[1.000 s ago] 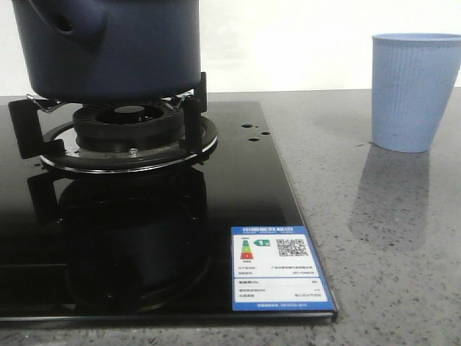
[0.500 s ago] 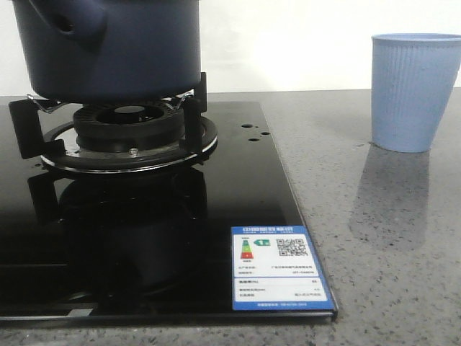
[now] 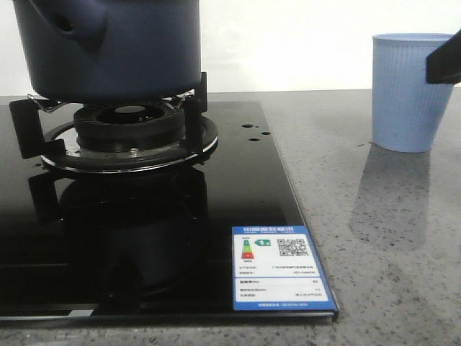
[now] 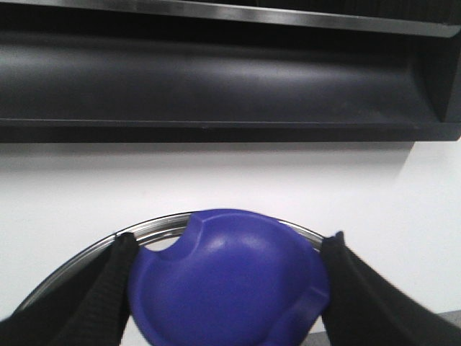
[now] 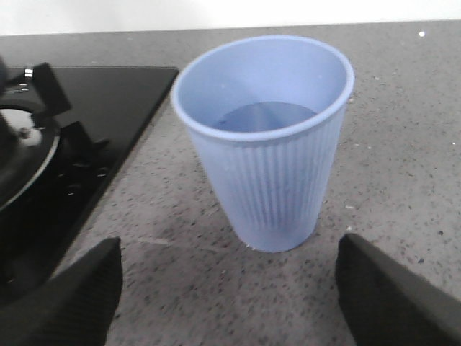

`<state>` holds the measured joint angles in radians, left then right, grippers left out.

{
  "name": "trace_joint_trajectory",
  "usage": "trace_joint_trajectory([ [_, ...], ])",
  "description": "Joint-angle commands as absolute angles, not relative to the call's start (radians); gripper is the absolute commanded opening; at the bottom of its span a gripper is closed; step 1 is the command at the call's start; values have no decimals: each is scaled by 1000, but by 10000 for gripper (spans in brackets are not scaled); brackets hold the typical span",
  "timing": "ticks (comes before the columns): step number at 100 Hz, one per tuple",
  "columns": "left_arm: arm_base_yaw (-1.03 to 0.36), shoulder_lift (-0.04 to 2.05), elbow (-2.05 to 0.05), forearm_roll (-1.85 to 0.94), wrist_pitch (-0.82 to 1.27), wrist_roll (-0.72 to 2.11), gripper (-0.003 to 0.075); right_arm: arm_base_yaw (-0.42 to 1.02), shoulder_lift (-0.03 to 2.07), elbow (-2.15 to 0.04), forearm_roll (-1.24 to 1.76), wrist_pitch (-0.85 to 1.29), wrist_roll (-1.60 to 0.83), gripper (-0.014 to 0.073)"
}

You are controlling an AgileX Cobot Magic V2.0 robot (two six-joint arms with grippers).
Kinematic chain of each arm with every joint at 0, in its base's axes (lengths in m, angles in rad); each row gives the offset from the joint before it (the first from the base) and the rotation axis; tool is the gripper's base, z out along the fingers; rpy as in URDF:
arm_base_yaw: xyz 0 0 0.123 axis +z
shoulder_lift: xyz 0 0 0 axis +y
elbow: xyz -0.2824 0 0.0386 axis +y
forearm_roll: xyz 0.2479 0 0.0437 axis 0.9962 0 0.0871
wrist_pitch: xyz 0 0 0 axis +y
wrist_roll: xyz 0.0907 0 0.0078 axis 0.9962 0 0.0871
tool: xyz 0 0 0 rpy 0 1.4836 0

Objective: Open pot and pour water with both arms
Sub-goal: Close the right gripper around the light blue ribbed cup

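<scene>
Navy pot [image 3: 108, 47] sits far left on the black burner grate [image 3: 108, 130] of the glass hob [image 3: 144, 238], stubby hollow tube [image 3: 72, 21] jutting from its side toward the upper left; pot top is cut off in the front view. Hob has an energy label sticker [image 3: 282, 268] at its front right corner, and lies on the grey speckled desk [image 3: 382, 274].

Left wrist view: left fingers [image 4: 108, 288] sit either side of a glossy blue rounded knob [image 4: 229, 277], pads touching or very nearly touching its two edges, so closed around it as far as shown; a metal rim [image 4: 86, 252] curves behind the knob. Dark shelf or hood [image 4: 216, 79] above a white wall.

Right of the hob, well apart from the pot, the light blue ribbed cup [image 3: 412, 92] stands upright on the desk. Black wedge tip of the right arm [image 3: 445, 63] shows at the far right edge, overlapping the cup's upper right side in the front view.

Right wrist view: right fingers [image 5: 389, 288] spread wide, holding nothing, cup [image 5: 268, 137] between and beyond them, not touched; bottom of cup looks darker, contents unclear
</scene>
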<state>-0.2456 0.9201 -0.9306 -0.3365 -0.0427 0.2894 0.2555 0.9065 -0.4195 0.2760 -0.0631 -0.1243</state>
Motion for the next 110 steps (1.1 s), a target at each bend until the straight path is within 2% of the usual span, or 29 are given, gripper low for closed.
trace_joint_trajectory([
  [1, -243, 898, -968, -334, -142, 288, 340, 256, 966, -446, 267, -227, -133, 543],
  [45, -243, 898, -968, -334, -138, 288, 340, 285, 1185, -448, 267, -494, -130, 547],
  [110, -243, 900, -968, -334, -138, 288, 340, 285, 1390, -534, 292, -638, -124, 547],
])
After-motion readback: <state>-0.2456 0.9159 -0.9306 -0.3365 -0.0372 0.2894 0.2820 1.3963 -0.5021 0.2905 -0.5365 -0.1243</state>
